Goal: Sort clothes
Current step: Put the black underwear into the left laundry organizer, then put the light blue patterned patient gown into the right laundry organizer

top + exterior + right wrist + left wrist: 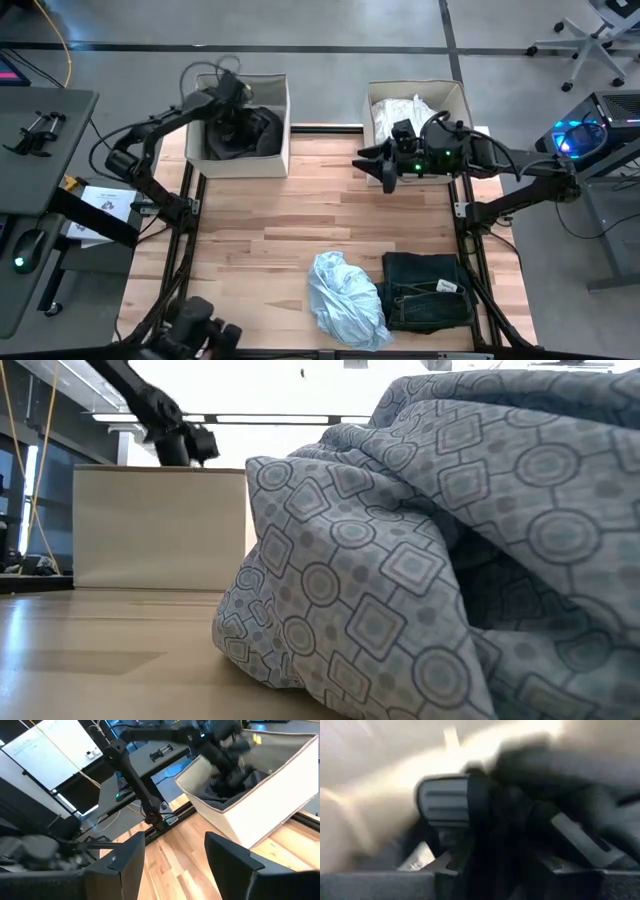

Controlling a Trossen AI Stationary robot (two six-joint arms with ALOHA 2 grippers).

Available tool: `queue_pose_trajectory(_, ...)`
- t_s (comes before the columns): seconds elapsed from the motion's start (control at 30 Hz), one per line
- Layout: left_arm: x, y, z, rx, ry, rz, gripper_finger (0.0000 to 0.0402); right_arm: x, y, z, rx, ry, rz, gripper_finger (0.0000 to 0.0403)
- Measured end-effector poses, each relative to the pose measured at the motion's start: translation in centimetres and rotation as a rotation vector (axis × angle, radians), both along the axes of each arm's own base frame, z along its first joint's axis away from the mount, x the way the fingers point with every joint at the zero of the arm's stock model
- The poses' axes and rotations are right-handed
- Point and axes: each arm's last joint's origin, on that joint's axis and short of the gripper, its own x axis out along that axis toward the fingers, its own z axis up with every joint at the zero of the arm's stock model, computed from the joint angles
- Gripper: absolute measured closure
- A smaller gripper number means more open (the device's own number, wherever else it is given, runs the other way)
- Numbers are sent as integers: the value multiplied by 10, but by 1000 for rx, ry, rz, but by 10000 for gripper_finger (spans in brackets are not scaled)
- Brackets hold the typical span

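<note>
My left gripper (232,112) is down in the left beige bin (200,150), right over a heap of dark clothes (255,135); its wrist view is blurred. My right gripper (385,172) is open and empty, above the table just in front of the right beige bin (455,95), which holds white clothes (400,108). A pale silvery blue patterned garment (345,300) lies crumpled near the table's front edge. A folded dark denim garment (425,290) lies beside it to the right. The pale garment fills the middle and right of the low view (420,560).
Both bins stand at the table's far edge with a gap between them. Bare wood (270,220) lies across the table's middle and left. The right wrist view shows the left bin (260,820) and the left arm (145,795). A side table with papers (100,205) stands to the left.
</note>
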Motion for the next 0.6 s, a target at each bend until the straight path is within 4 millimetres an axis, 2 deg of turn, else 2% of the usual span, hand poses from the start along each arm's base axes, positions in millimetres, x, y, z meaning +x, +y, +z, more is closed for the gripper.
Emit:
queue_pose_trajectory(0.17,-2,-3,76,168,-64,-30,266,-1,4,-4,-3,46,5,208)
queue_pose_trajectory(0.3,-9,-21,123,235,-150,-65,239,-1,13,-17,8,168,37,208)
queue_pose_trajectory(0.47,-16,-56,152,195,-288,-115,225,4,45,-42,40,373,226,208)
queue_pose_trajectory(0.6,-14,-89,165,165,-357,-210,230,-1,72,-69,153,649,313,208)
